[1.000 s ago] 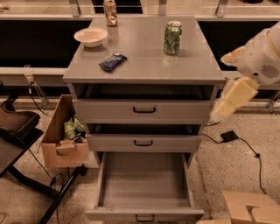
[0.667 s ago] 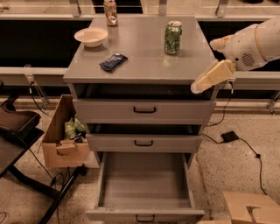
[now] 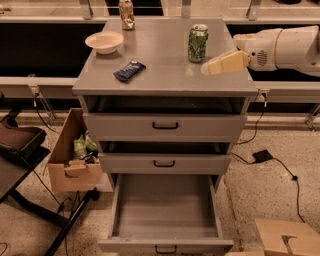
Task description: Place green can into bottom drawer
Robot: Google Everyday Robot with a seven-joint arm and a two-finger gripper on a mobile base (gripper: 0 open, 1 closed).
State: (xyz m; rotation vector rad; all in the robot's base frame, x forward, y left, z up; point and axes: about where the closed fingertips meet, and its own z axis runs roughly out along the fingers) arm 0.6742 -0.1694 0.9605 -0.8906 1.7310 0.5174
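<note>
The green can (image 3: 198,43) stands upright on the grey cabinet top (image 3: 165,75), right of centre toward the back. My gripper (image 3: 212,66) comes in from the right on a white arm and hovers over the cabinet top, just right of and in front of the can, not touching it. The bottom drawer (image 3: 165,212) is pulled out at the foot of the cabinet, its flat grey tray bare and its small dark handle (image 3: 165,249) at the front.
A white bowl (image 3: 104,41), a dark blue packet (image 3: 129,70) and a tan and reddish can (image 3: 126,8) are on the cabinet top. Two upper drawers (image 3: 165,127) stand slightly open. A cardboard box (image 3: 74,156) is at the left, another (image 3: 287,237) lower right.
My gripper has come in from beside the cabinet's right side and moved left over the top, ending close to the green can. The can and drawers have not moved.
</note>
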